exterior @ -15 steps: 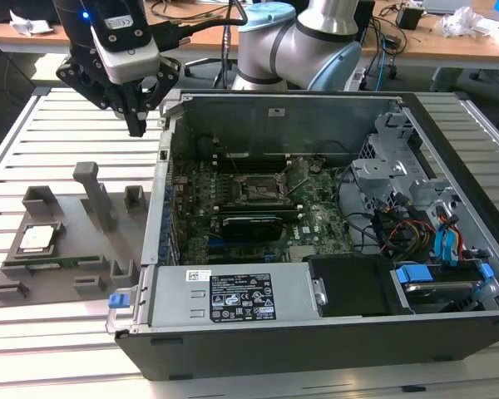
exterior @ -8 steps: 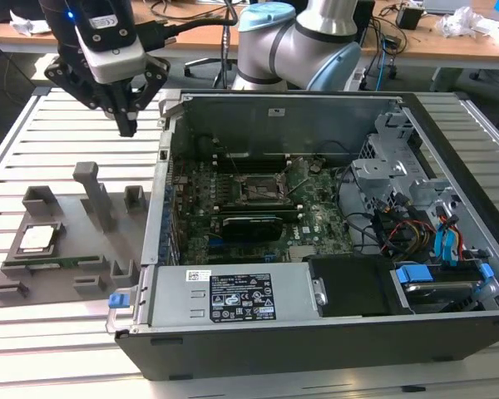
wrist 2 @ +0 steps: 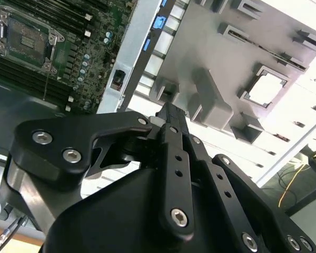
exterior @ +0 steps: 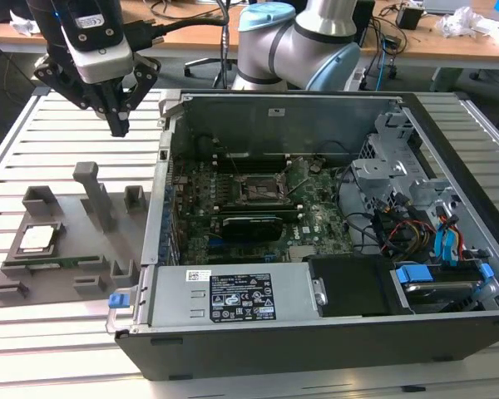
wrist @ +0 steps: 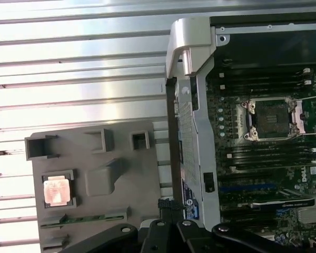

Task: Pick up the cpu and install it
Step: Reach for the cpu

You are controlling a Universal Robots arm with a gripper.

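**Cpu sits in its tray, gripper up in the air**

The cpu point(exterior: 36, 238) lies flat in a square pocket of the grey tray point(exterior: 79, 243), on the exterior view's left. In the first wrist view the cpu point(wrist: 57, 190) looks pale and shiny. A thin green memory stick point(exterior: 46, 264) lies just beside it in the same tray.

My gripper point(exterior: 119, 126) hangs in the air over the tray's far edge, well apart from the cpu. It is pinched narrow and holds nothing.

The tray rests on the slatted counter point(exterior: 66, 353), next to the open computer case point(exterior: 316, 353). Inside, the dark square socket point(exterior: 258, 189) sits on the green board.
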